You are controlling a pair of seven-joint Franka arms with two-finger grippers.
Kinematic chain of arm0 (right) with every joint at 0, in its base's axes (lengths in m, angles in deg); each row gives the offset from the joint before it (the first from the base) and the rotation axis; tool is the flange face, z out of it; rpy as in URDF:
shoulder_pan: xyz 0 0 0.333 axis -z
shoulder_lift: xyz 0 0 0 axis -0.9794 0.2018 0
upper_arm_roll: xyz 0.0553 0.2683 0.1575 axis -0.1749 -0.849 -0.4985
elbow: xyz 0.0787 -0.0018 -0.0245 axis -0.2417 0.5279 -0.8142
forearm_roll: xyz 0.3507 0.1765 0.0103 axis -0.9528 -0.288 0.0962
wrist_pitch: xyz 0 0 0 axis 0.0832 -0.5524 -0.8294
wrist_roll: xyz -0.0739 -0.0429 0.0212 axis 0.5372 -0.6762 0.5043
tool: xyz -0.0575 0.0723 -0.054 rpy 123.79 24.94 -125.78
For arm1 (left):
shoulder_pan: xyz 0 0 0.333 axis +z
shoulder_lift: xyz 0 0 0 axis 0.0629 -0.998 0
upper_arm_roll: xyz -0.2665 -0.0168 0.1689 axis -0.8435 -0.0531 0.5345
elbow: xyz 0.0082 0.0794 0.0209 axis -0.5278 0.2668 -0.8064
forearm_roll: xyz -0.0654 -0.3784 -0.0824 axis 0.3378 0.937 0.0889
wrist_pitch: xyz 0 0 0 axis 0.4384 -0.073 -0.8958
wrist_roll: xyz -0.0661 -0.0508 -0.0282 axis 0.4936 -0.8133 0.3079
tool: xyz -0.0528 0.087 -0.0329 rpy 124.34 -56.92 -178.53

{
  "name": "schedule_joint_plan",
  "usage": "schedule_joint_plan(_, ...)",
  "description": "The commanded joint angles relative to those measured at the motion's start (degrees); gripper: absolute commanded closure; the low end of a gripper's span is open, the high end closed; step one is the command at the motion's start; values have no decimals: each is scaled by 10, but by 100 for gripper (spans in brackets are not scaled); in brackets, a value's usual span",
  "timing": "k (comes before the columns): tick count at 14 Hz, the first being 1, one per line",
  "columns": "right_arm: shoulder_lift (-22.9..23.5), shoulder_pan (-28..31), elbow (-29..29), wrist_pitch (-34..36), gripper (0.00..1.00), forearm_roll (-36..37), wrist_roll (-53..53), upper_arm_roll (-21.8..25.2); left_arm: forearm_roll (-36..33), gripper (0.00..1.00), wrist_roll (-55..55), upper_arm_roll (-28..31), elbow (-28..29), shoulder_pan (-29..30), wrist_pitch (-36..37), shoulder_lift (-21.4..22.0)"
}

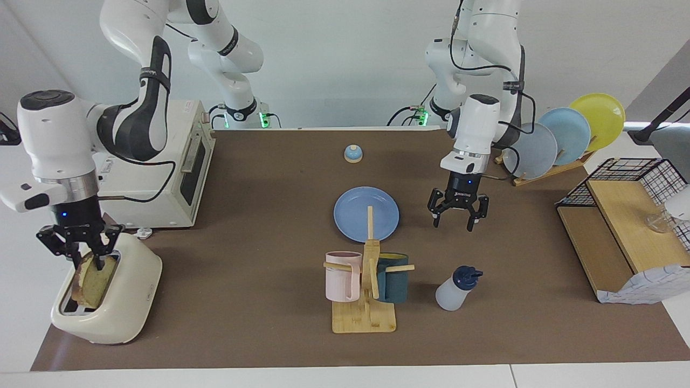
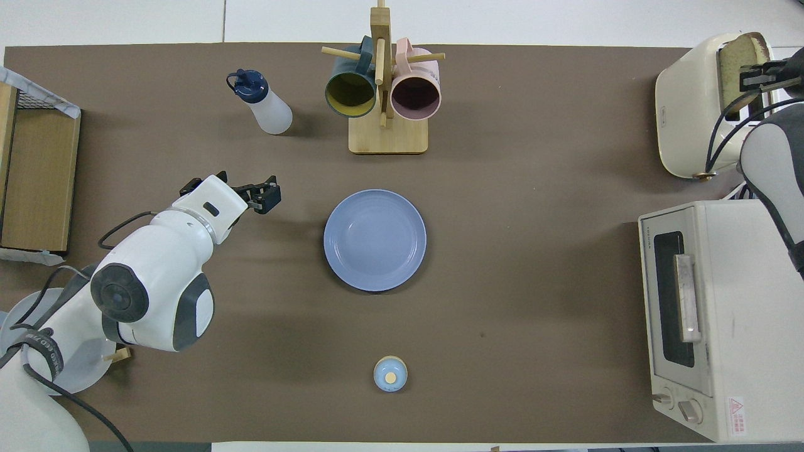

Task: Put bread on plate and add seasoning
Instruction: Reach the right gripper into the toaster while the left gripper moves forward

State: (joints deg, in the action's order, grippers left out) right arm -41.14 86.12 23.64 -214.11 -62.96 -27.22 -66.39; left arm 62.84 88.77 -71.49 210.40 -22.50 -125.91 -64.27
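Note:
The bread stands upright in a slot of the cream toaster at the right arm's end of the table. My right gripper is down on the slice's top edge, closing on it. The blue plate lies bare at mid-table. The seasoning, a white bottle with a navy cap, stands farther from the robots than the plate, beside the mug stand. My left gripper hangs open with nothing in it, over the table between the plate and the seasoning.
A wooden mug stand with a pink and a teal mug stands beside the seasoning. A small blue bell sits nearer the robots. A toaster oven stands beside the toaster. A plate rack and a wire-sided shelf fill the left arm's end.

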Motion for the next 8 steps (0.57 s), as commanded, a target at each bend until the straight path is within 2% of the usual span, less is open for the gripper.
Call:
schedule_joint_plan(1, -1, -2, -23, 26, 100, 58, 10, -5, 5, 0, 4, 8, -20, -11, -70, -64)
schedule_joint_plan(2, -1, -2, -36, 41, 100, 79, 11, -8, 11, 0, 3, 10, -33, -12, -93, -92)
schedule_joint_plan(5, -10, -26, -104, 164, 100, 114, 36, -22, 45, 0, 4, 15, -66, -31, -105, -118)
schedule_joint_plan(6, -27, -53, -119, 208, 100, 114, 35, -25, 78, 0, 3, 31, -83, -56, -121, -141)
schedule_joint_plan(8, -78, -113, -113, 282, 100, 115, 31, -28, 108, 0, 3, 124, -104, -146, -151, -181)
